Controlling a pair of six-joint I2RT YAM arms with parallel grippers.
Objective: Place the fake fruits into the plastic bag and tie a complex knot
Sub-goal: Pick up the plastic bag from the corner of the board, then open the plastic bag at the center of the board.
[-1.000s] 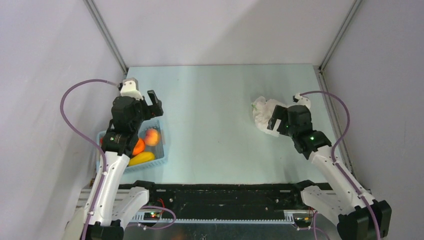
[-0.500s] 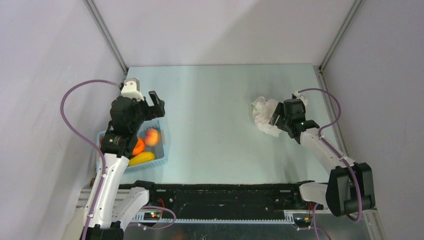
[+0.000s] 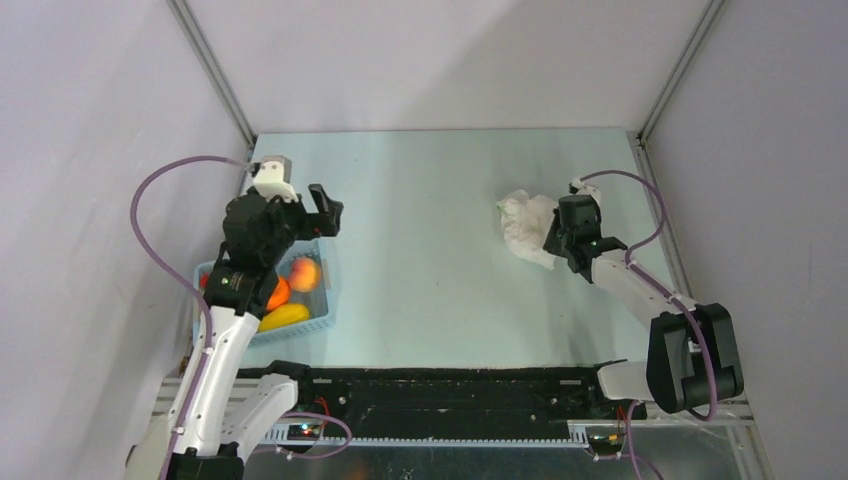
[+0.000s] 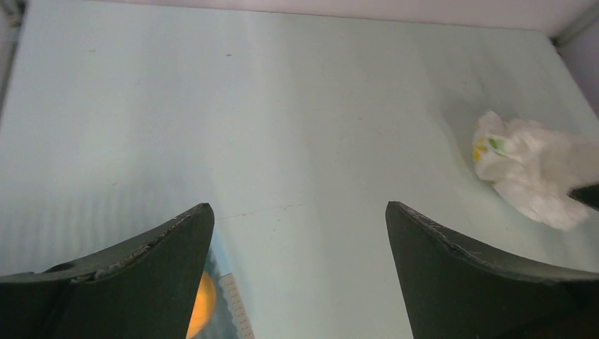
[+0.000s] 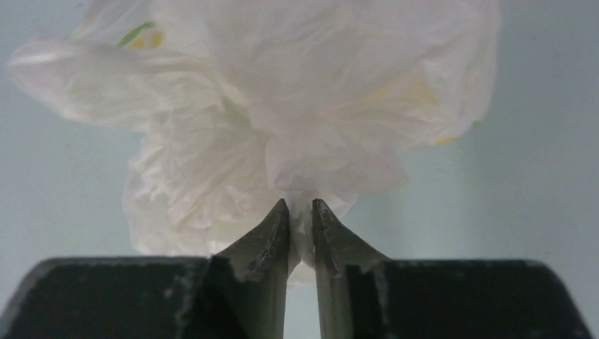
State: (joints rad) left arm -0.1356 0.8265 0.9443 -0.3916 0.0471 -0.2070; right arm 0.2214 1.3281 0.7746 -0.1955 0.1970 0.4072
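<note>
Inside the right claw [image 5: 301, 212], plastic bag [image 5: 304, 92] fold gets pinched.

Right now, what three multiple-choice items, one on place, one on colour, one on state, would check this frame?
1. Where do the fruits lie? A) in the blue basket at near left; B) scattered at far right; C) lined along the far edge.
2. What colour is the long fruit? A) green; B) purple; C) yellow.
3. How does the right claw stand? A) wide open; B) pinched on the white bag; C) gripping a fruit.
Answers: 1 A, the top view shows them inside the basket. 2 C, it shows yellow beside the orange ones. 3 B, the right wrist view shows plastic caught between the nearly closed fingers.
</note>
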